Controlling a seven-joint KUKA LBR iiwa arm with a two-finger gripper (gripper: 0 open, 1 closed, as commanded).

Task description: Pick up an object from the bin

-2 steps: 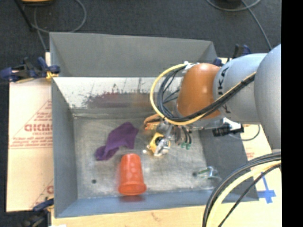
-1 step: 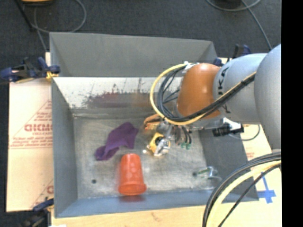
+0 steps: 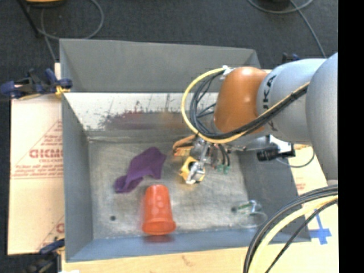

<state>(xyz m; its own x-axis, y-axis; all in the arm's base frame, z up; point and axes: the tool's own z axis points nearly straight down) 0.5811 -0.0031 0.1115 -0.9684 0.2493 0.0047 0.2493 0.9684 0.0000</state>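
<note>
My gripper (image 3: 200,154) hangs below the orange wrist cover, over the middle of the bin towards its back wall. A small yellow and white object (image 3: 191,172) lies right at its tip; I cannot tell if it is gripped or just resting on the floor there. A thin tan-orange piece (image 3: 181,146) pokes out just to the gripper's left. A crumpled purple cloth (image 3: 141,169) lies further to the left. An orange plastic cup (image 3: 157,210) lies on its side near the front wall.
A small clear object with a green bit (image 3: 248,209) sits in the front right corner. The arm and its looping cables cover the bin's back right part. Bare floor shows between the cup and the clear object.
</note>
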